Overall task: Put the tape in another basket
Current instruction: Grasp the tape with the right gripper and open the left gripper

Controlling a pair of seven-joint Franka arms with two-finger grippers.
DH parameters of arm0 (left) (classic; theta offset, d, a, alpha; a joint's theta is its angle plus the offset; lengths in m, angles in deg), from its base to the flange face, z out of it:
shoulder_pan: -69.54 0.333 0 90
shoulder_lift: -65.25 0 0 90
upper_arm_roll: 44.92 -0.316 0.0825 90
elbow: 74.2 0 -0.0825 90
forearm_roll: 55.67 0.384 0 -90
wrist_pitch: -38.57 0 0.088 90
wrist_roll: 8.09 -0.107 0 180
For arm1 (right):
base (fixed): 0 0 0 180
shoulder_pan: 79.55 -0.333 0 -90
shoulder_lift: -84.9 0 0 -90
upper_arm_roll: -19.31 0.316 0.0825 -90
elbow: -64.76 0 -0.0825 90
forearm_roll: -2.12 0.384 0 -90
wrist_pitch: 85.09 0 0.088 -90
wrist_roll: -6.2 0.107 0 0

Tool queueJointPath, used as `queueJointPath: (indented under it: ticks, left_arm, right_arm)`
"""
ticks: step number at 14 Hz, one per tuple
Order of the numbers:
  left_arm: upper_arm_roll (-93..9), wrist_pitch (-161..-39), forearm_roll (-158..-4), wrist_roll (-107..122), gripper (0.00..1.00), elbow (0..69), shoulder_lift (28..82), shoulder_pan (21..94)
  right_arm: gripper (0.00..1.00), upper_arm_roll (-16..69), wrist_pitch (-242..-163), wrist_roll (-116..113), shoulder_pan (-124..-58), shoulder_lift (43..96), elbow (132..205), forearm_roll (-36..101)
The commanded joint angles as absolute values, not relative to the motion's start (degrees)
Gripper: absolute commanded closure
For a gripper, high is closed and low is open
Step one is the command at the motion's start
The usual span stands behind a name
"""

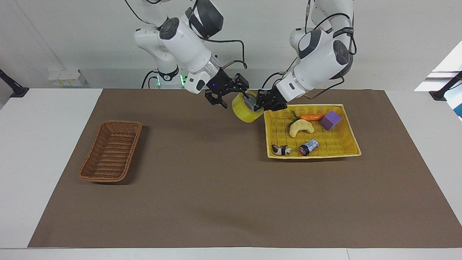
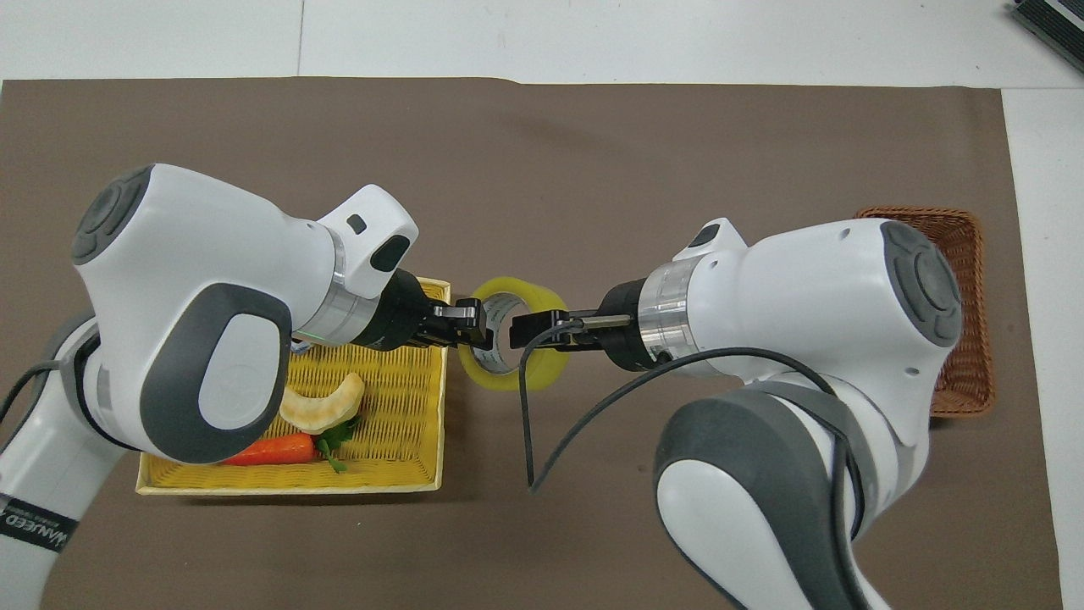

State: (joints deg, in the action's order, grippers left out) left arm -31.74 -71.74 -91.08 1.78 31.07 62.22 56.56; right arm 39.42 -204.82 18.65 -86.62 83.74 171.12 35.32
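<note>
Tape [image 1: 246, 109], a wide yellowish roll with a pale inner core, is held in the air by the left gripper [image 1: 260, 104], whose fingers are clenched on the roll's wall at the side toward the yellow tray [image 1: 349, 139]. The roll is carried over the brown mat [image 1: 223, 187], just off the tray's edge that faces the right arm's end of the worktop [image 1: 32, 137]. It is tilted, so that the axis through its core runs slantwise; in the overhead view the open core is seen facing upward. The right gripper [image 1: 231, 95] is brought up to the opposite side of the roll, with its fingers spread wide and one fingertip reaching into the core opening; whether the roll is touched by it cannot be told. The brown wicker basket [image 1: 111, 151] is seen well apart, toward the right arm's end of the worktop. In the tray lie a carrot [image 1: 312, 116], a purple block [image 1: 331, 120], a pale crescent-shaped piece [image 1: 301, 128], a small dark can [image 1: 309, 147] and a small black-and-white figure [image 1: 282, 149].
</note>
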Motion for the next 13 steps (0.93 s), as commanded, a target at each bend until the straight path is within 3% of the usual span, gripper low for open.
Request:
queueJointPath:
  ticks: [1, 2, 4, 6, 7, 8, 9, 13]
  left_arm:
    - [-31.56, -72.17, -94.15, 2.64, 1.00, 30.74, 63.58, 56.10]
    - [-31.56, -72.26, -95.38, 2.64, 1.00, 30.74, 64.02, 56.10]
    - [-30.69, -72.35, -95.66, 2.72, 1.00, 30.65, 64.28, 56.10]
    - [-30.77, -72.35, -95.57, 2.72, 1.00, 30.65, 64.37, 56.18]
    - [-30.77, -72.35, -95.49, 2.72, 0.88, 30.56, 64.55, 56.36]
    - [-30.68, -72.18, -94.88, 2.90, 0.35, 30.04, 64.64, 56.27]
    - [-30.60, -71.83, -94.78, 2.81, 0.02, 29.69, 65.33, 56.10]
    - [-30.33, -72.87, -90.56, 14.47, 0.00, 30.47, 68.06, 56.18]
  right_arm:
    - [0.44, 39.88, -205.07, 17.54, -85.62, 85.16, 172.43, 37.37]
    - [0.70, 39.79, -204.80, 17.54, -85.27, 85.33, 172.34, 37.45]
    - [0.98, 39.62, -204.71, 17.80, -85.09, 85.69, 172.25, 37.45]
    - [1.00, 39.18, -204.19, 19.73, -84.91, 85.77, 171.73, 37.45]
    - [1.00, 38.39, -203.31, 19.39, -84.83, 85.86, 171.46, 37.45]
    - [1.00, 36.99, -201.39, 19.21, -84.83, 85.95, 170.33, 37.45]
    - [1.00, 35.50, -198.67, 18.77, -84.83, 85.86, 168.93, 37.37]
    - [1.00, 27.85, -191.45, 10.79, -84.83, 86.65, 167.51, 37.45]
